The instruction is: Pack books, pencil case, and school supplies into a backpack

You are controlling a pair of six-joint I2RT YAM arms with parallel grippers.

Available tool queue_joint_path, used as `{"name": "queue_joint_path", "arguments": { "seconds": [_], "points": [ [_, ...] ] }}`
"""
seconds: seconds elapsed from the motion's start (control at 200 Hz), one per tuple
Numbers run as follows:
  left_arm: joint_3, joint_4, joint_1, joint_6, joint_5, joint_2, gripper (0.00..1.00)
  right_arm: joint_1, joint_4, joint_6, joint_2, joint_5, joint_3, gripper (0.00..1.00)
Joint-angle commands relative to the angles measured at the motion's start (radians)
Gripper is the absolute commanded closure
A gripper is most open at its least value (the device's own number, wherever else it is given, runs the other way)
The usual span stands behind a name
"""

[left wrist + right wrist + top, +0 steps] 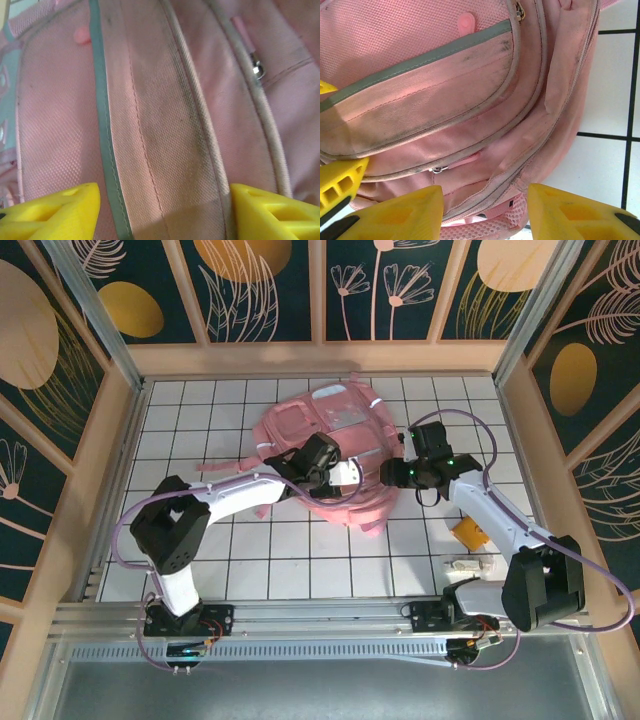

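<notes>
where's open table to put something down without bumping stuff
Bare tiles lie back left, between the backpack and the left wall, and front centre, between the two arm bases. Crowded: the middle, where the left gripper and right gripper are at the backpack, and front right, around the orange item and whitish item.

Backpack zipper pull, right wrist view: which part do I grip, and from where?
Probably the pink tab trailing from the metal slider: it's longer and lies flat on the fabric. Bring the right gripper from above, jaws across its narrow width.
</notes>
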Motion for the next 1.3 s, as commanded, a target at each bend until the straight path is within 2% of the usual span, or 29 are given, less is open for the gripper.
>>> {"name": "queue_joint_path", "arguments": {
  "seconds": [0.0,0.155,0.195,0.315,0.405,0.51,0.626,0.711,0.776,0.871,0.956,1.001,1.071,1.086,1.121,1.171,1.296],
  "points": [
    [-0.031,0.068,0.004,-0.032,-0.114,0.035,0.34,-0.003,0.029,0.02,-0.023,0.022,-0.016,0.52],
    [-0.067,0.149,0.005,-0.045,-0.186,0.034,0.4,-0.003,0.051,0.031,-0.032,0.014,-0.032,0.52],
    [-0.074,0.16,0.005,-0.045,-0.179,0.022,0.5,-0.002,0.053,0.025,-0.031,0.004,-0.036,0.52],
    [-0.078,0.18,0.005,-0.05,-0.16,-0.021,1.0,-0.003,0.057,-0.03,-0.039,-0.062,-0.04,0.52],
    [-0.071,0.176,0.012,-0.053,-0.128,-0.066,1.0,-0.002,0.108,-0.073,-0.088,-0.115,-0.054,0.52],
    [-0.031,0.134,0.032,-0.088,-0.068,-0.093,1.0,0.008,0.177,-0.224,-0.142,-0.225,-0.093,0.52],
    [-0.008,0.108,0.056,-0.087,-0.004,-0.144,1.0,0.015,0.206,-0.327,-0.158,-0.229,-0.108,0.5],
    [0.006,0.095,0.091,-0.121,0.101,-0.157,1.0,0.013,0.193,-0.411,-0.146,-0.219,-0.102,0.5],
    [0.024,0.072,0.119,-0.151,0.197,-0.162,1.0,0.015,0.167,-0.526,-0.135,-0.267,-0.096,0.5],
    [0.024,0.065,0.134,-0.142,0.253,-0.181,1.0,0.015,0.177,-0.667,-0.135,-0.306,-0.105,0.5],
    [0.008,0.079,0.148,-0.137,0.303,-0.206,1.0,0.009,0.256,-0.784,-0.151,-0.351,-0.148,0.48],
    [0.002,0.086,0.156,-0.143,0.329,-0.217,1.0,0.008,0.304,-0.839,-0.151,-0.405,-0.175,0.48],
    [-0.006,0.088,0.163,-0.139,0.351,-0.225,1.0,-0.004,0.367,-0.896,-0.151,-0.558,-0.221,0.47],
    [-0.009,0.088,0.165,-0.138,0.353,-0.226,1.0,-0.006,0.378,-0.91,-0.151,-0.584,-0.229,0.42],
    [-0.015,0.087,0.166,-0.131,0.36,-0.228,1.0,-0.005,0.407,-0.928,-0.143,-0.616,-0.247,0.41],
    [-0.025,0.088,0.167,-0.131,0.361,-0.231,1.0,-0.005,0.461,-0.911,-0.124,-0.616,-0.264,0.41],
    [-0.062,0.115,0.169,-0.141,0.369,-0.239,1.0,-0.012,0.586,-0.89,-0.077,-0.512,-0.312,0.42]
  ]
}}
